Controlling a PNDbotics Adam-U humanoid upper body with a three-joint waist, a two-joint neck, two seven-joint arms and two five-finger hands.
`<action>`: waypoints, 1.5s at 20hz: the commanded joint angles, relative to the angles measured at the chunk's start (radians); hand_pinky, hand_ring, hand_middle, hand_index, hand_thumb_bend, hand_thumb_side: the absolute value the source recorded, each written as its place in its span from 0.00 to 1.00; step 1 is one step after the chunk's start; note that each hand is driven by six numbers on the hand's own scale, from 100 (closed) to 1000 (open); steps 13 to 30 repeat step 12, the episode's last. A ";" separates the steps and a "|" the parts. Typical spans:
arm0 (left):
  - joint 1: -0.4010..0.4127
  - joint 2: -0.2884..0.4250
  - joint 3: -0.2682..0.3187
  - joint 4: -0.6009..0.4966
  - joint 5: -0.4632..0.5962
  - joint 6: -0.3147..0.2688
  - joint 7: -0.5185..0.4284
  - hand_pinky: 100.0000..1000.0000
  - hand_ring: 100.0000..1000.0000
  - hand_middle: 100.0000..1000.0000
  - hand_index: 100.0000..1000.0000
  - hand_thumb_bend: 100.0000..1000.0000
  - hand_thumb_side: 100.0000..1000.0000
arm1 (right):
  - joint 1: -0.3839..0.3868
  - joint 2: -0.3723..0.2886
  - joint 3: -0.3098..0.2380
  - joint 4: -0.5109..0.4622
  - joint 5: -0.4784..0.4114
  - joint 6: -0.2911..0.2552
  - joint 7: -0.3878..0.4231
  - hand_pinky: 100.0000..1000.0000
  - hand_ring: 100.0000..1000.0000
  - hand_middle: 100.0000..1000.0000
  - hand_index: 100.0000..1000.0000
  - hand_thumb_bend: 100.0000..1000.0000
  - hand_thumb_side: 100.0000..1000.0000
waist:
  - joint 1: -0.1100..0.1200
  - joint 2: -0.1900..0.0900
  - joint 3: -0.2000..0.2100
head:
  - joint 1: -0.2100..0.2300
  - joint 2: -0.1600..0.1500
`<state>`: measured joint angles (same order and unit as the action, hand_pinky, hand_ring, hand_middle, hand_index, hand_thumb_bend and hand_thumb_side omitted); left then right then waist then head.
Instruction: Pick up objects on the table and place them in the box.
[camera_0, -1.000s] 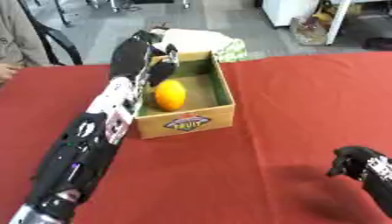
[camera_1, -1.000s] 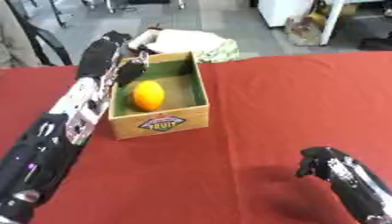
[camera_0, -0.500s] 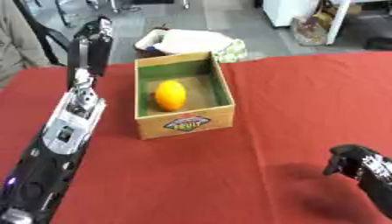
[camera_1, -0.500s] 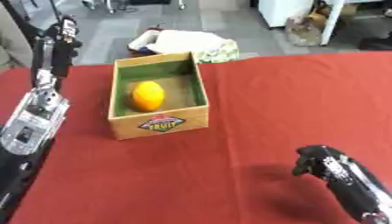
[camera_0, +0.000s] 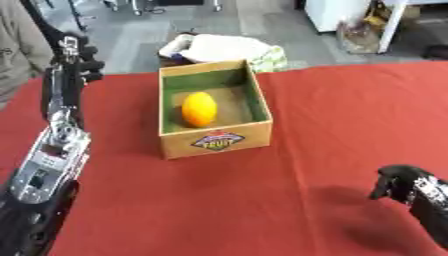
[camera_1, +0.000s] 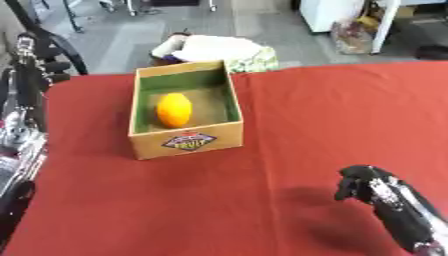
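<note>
Orange fruit (camera_0: 199, 108) inside cardboard box (camera_0: 215, 142), long axis pointing away from robot. Left robot hand (camera_0: 77, 62) nearer, raised left of box, fingers' state unclear. Right robot hand (camera_1: 361, 181) curled, empty, near desk (camera_0: 350, 115) corner.

Open-topped cardboard box (camera_0: 214, 141), rectangular, standing upright on the red table (camera_0: 332, 125), toward the far left of centre. Tan outer walls, green inner walls, brown floor. Printed label with a fruit logo on the near short wall. Long axis running away from the camera, slightly askew.

One orange-yellow fruit (camera_0: 199, 109), round, lying on the box floor, left of the centreline and about midway along its length.
</note>
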<state>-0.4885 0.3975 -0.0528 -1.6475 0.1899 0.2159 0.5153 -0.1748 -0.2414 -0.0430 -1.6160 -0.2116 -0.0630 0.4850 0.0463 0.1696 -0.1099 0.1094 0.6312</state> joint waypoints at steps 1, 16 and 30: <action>0.004 0.032 0.016 -0.035 0.018 -0.014 0.001 0.66 0.63 0.66 0.81 0.00 1.00 | -0.007 -0.013 -0.006 -0.018 0.006 -0.001 -0.003 0.56 0.50 0.48 0.67 0.00 0.65 | -0.004 -0.013 0.002 | -0.003 -0.006; 0.052 0.027 0.017 -0.096 0.064 -0.029 -0.019 0.65 0.61 0.64 0.80 0.00 1.00 | -0.005 -0.012 -0.009 -0.018 0.007 -0.003 -0.007 0.56 0.50 0.48 0.67 0.00 0.66 | -0.005 -0.013 0.005 | -0.001 -0.006; 0.052 0.027 0.017 -0.096 0.064 -0.029 -0.019 0.65 0.61 0.64 0.80 0.00 1.00 | -0.005 -0.012 -0.009 -0.018 0.007 -0.003 -0.007 0.56 0.50 0.48 0.67 0.00 0.66 | -0.005 -0.013 0.005 | -0.001 -0.006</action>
